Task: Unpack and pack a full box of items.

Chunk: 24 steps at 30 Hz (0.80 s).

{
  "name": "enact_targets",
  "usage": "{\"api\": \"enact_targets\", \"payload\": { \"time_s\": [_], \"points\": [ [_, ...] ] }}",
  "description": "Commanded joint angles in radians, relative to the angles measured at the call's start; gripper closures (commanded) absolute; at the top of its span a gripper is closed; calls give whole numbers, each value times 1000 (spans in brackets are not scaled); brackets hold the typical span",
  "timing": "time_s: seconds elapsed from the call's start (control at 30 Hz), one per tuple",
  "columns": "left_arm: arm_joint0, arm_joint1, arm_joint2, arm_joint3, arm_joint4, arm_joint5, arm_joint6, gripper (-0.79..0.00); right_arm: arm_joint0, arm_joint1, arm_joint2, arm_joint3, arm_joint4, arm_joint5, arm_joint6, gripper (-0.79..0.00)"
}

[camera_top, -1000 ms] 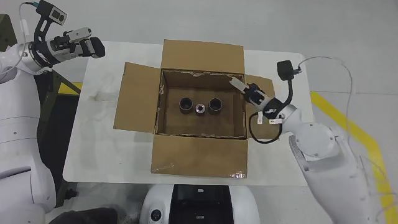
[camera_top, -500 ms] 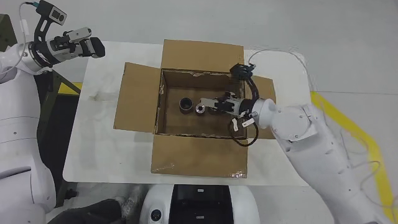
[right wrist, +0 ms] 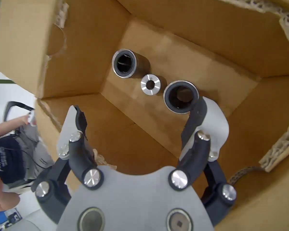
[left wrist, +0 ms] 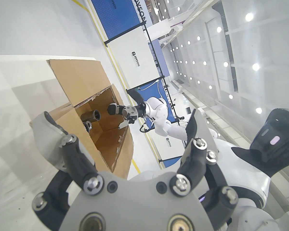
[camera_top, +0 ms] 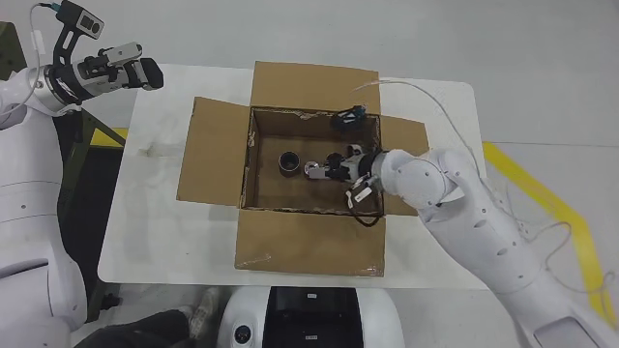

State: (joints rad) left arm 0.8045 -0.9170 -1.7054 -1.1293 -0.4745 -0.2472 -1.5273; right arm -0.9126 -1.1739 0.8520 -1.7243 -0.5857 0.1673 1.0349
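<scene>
Brown cardboard box (camera_top: 314, 85) sits open in the middle of the white table (camera_top: 155, 213), with all four flaps folded outward and lying flat. Three metal parts stand in a row, left to right, on the box floor. At the left is a dark cylinder (camera_top: 289, 163) (right wrist: 127, 64) (left wrist: 91, 115), upright with its hollow end up. Just beside it, in the middle, stands a small silver ring (camera_top: 311, 168) (right wrist: 150, 84) (left wrist: 88, 124). Just right of the ring is a second dark cylinder (right wrist: 180, 97), also upright and hollow.

The right arm (camera_top: 426, 179) comes in over the right wall of the box, and its jaws are down inside, over that second cylinder. In the right wrist view these jaws are spread wide and pinch nothing. One finger (right wrist: 207, 116) lies right at the cylinder's rim, though I cannot tell whether it touches. The other finger (right wrist: 73, 121) stands well apart, over bare cardboard.

The left arm (camera_top: 97, 70) is held up beyond the far left corner of the table, well apart from the box. Its jaws are likewise spread, with nothing between the fingers (left wrist: 48, 128).

A thin white cable (camera_top: 426, 92) arcs from the right arm over the far right part of the table.
</scene>
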Motion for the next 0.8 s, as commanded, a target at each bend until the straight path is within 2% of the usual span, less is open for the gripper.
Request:
{"api": "enact_targets", "payload": {
  "time_s": [0.0, 0.23, 0.77],
  "points": [
    [0, 0, 0, 0, 0, 0, 0, -785, 16, -4, -10, 13, 6, -6, 4, -785],
    [0, 0, 0, 0, 0, 0, 0, -785, 57, -17, -63, 58, -79, -46, -6, -785],
    [0, 0, 0, 0, 0, 0, 0, -785, 57, -17, -63, 58, -79, -46, -6, -785]
  ]
}}
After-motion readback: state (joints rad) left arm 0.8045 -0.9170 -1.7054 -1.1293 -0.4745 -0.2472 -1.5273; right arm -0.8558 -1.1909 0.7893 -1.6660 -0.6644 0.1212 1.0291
